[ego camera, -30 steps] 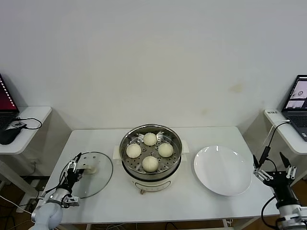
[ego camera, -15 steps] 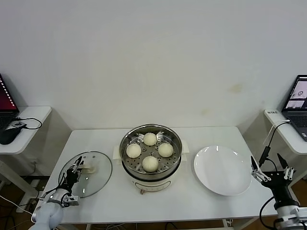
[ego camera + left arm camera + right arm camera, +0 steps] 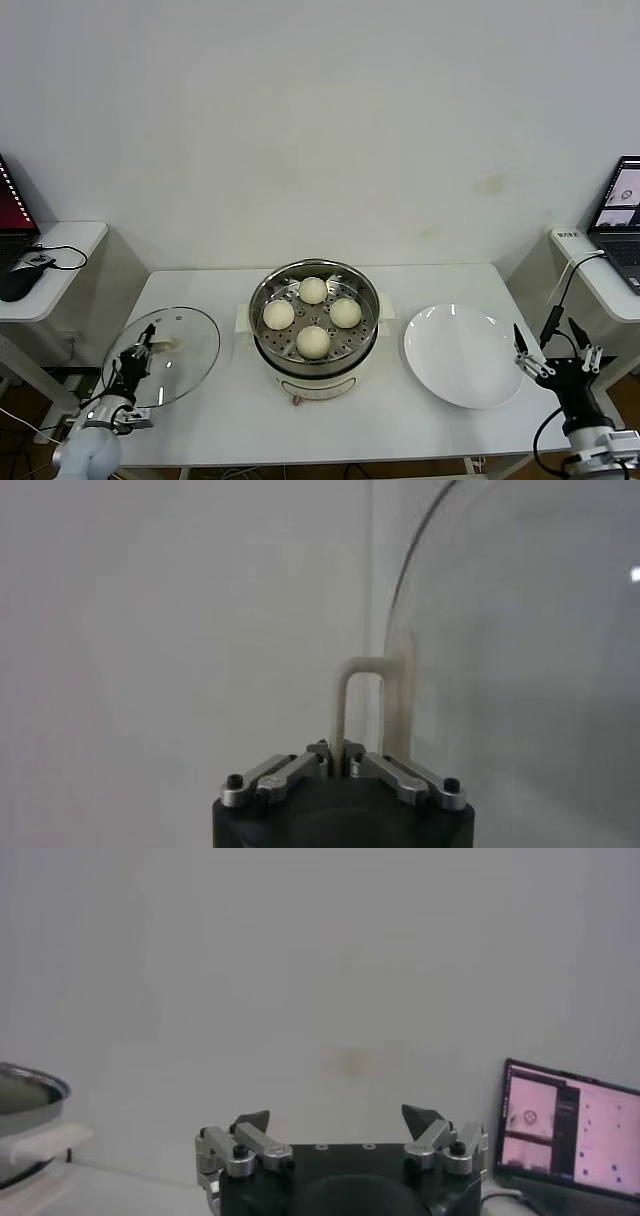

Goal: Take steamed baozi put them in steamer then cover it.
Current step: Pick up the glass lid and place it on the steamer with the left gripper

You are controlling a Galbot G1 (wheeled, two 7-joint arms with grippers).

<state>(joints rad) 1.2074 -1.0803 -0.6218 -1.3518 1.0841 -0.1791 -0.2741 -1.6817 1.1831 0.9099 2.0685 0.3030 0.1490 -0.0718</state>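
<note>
Four cream-white round baozi (image 3: pixel 313 315) sit inside the shiny steel steamer (image 3: pixel 314 322); left gripper (image 3: pixel 140 347) pinches the round glass lid's (image 3: pixel 165 355) cream handle (image 3: pixel 350 705). Lift level, centre over the rim; right gripper (image 3: pixel 553 360) waits wide open

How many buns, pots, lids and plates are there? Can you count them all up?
Buns: 4, all in the pot
Pot: 1
Glass lid: 1, held by the left gripper
Plate: 1
Total: 7
</note>
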